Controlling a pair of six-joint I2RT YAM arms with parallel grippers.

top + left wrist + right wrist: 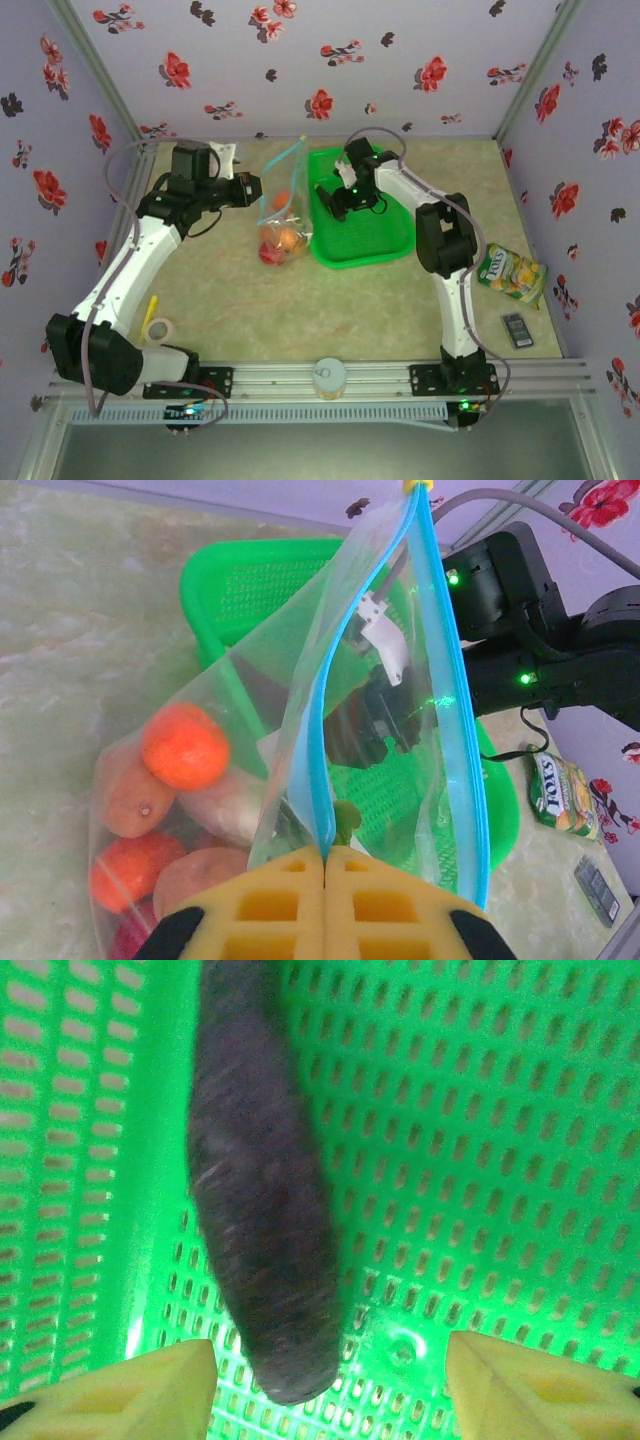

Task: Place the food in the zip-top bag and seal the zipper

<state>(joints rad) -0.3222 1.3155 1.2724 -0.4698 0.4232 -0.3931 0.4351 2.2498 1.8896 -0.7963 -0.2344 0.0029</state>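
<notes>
**A:** How much of the job is judged done?

**B:** Most of the filling. The green basket (395, 250) is taken as the landmark. The zip-top bag (283, 195) is held upright just left of the basket, and most of the food (283, 240) is already gathered at the bag's bottom.

**A:** And how are the grippers set?

**B:** The left gripper (325, 890) is found left of the basket with its pads pressed together, pinching the bag at one end of its mouth. The right gripper (330, 1380) is lowered inside the basket with its fingers spread wide and nothing clamped.

**A:** What is left in the basket?

**B:** One dark elongated piece (260, 1210) is seen lying on the basket floor between those spread fingers. It is blurred, so it cannot be identified further. It is judged to be the last item to be moved.

**A:** Which pieces can be made out in the bag?

**B:** Two oranges (185, 745) and brownish lumps (125, 795) are seen through the film.

**A:** Is the zipper shut?

**B:** No. The zipper (445, 680) is parted, so sealing is not yet done.
</notes>
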